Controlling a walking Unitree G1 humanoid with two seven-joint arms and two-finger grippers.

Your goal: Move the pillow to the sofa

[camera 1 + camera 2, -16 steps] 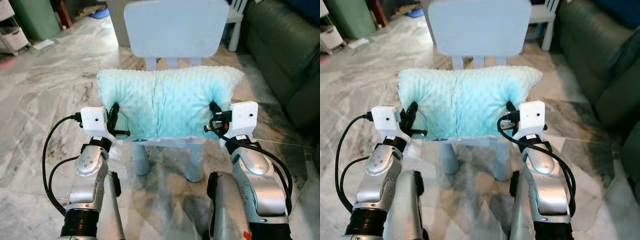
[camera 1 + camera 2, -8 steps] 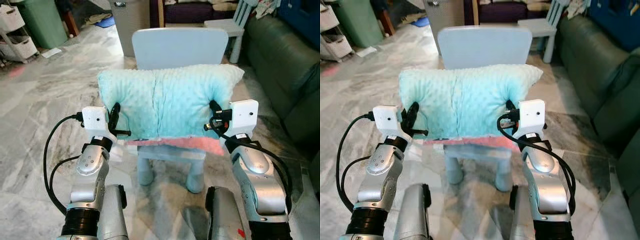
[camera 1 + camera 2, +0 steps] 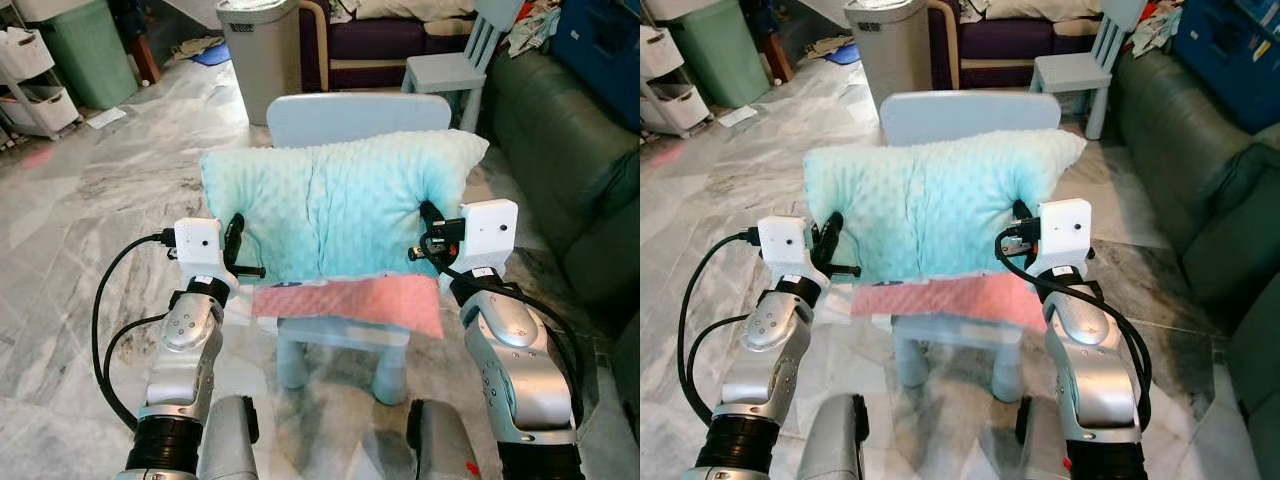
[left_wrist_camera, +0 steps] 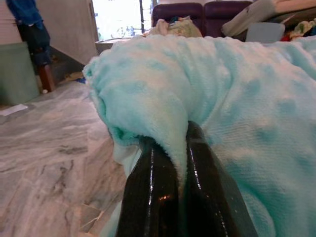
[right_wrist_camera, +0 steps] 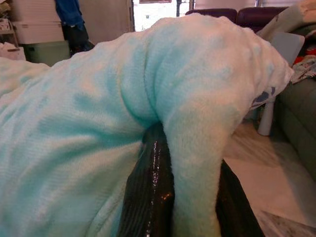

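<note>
Marble floor (image 3: pixel 90 200); pillow (image 3: pixel 335 205) above chair (image 3: pixel 345 112) seat, both tools gripping.

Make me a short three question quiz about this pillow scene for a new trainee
1. True or false: both grippers are shut on the pillow.
2. What lies on the chair seat under the pillow?
A. a pink cloth
B. a book
C. a tray
3. On which side of the robot is the green sofa?

Key
1. True: the left gripper pinches one end, the right gripper the other.
2. A, the pink cloth.
3. Its right.
</note>
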